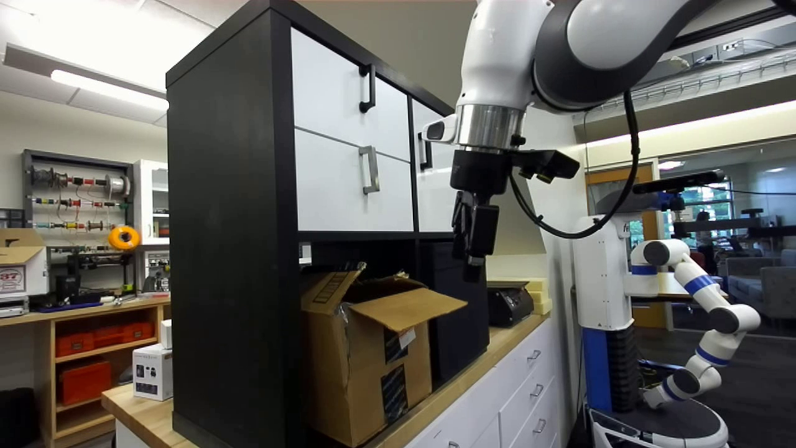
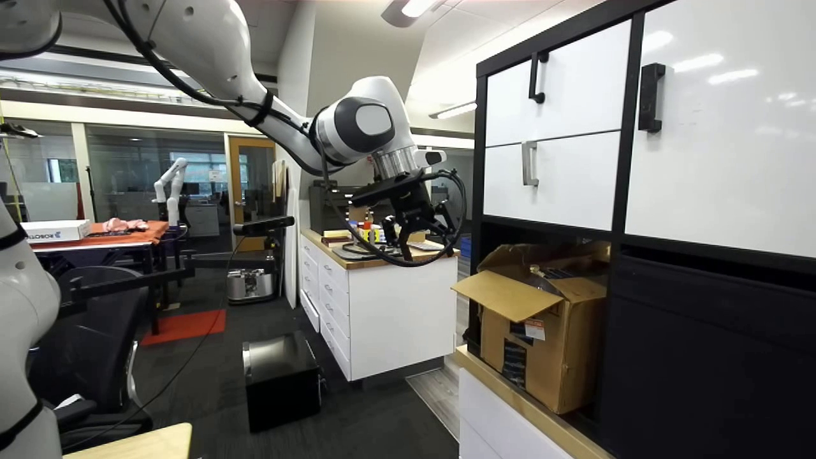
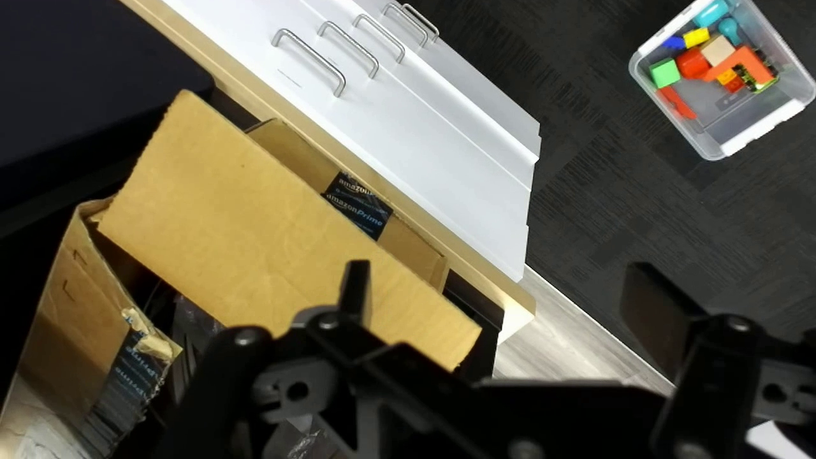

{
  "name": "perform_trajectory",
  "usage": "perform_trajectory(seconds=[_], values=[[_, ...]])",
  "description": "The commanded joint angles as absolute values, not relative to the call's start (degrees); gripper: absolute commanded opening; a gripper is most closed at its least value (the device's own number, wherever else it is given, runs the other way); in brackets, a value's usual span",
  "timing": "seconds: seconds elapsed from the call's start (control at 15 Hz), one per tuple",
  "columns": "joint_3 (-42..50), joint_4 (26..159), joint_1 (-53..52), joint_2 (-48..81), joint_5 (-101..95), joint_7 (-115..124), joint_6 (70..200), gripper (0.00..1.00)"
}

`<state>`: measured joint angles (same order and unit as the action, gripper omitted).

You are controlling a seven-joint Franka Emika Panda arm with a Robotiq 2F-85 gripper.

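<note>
The gripper (image 3: 500, 290) is spread wide and empty; the box (image 1: 367, 379) lies lower, toward the cabinet (image 1: 224, 249), and its long flap (image 3: 255, 217) runs parallel to the counter (image 3: 248, 86).

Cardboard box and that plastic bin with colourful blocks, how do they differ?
The cardboard box is brown and opaque; the plastic bin looks translucent. The cardboard box has a flap jutting outward, while the plastic bin shows none. The cardboard box sits in the black cabinet; the plastic bin stands apart from it, holding colourful blocks. Both are open at the top.
</note>
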<state>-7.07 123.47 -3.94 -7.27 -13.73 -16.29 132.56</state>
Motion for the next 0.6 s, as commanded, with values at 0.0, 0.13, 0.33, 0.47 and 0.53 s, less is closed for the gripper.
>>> perform_trajectory(seconds=[0.0,0.13,0.33,0.47,0.53], values=[[-6.23,122.71,-4.27,-4.06,-16.94,-17.48,136.13,1.0],[-6.14,122.23,-4.21,-2.04,-18.38,-18.07,137.46,1.0],[-5.9,121.64,-4.09,0.64,-21.4,-19.71,140.54,1.0],[-5.62,120.86,-4.02,2.14,-24.16,-20.29,142.14,1.0],[-5.43,120.33,-3.97,2.72,-25.55,-20.54,142.92,1.0]])
